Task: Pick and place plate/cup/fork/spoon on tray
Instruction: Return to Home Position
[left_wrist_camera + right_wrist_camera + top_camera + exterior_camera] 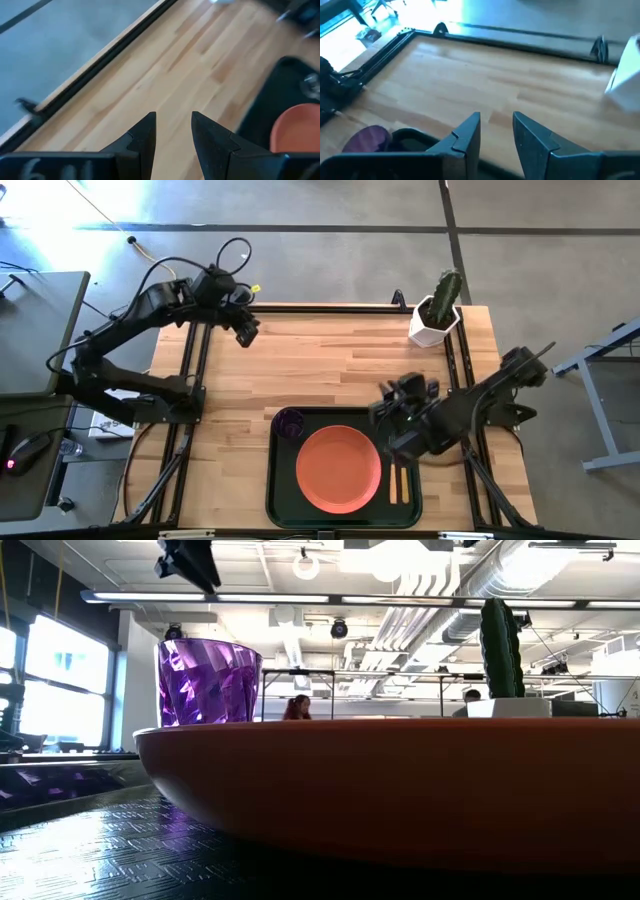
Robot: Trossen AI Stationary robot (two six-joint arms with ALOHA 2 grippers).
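Observation:
The dark green tray [280,480] lies at the table's near edge. On it rest the orange plate [338,468], the purple cup [290,423] at its far left corner, and tan-handled cutlery [399,484] along its right side; fork and spoon cannot be told apart. The low view shows the plate [400,790] and cup [208,682] close up. My right gripper [385,398] [496,122] is open and empty above the tray's far right corner. My left gripper [246,332] [173,125] is open and empty above the table's far left part.
A white angular pot with a cactus [437,315] stands at the table's far right corner. Bare wooden table [330,360] lies between the tray and the far edge. People show in the room behind [297,707].

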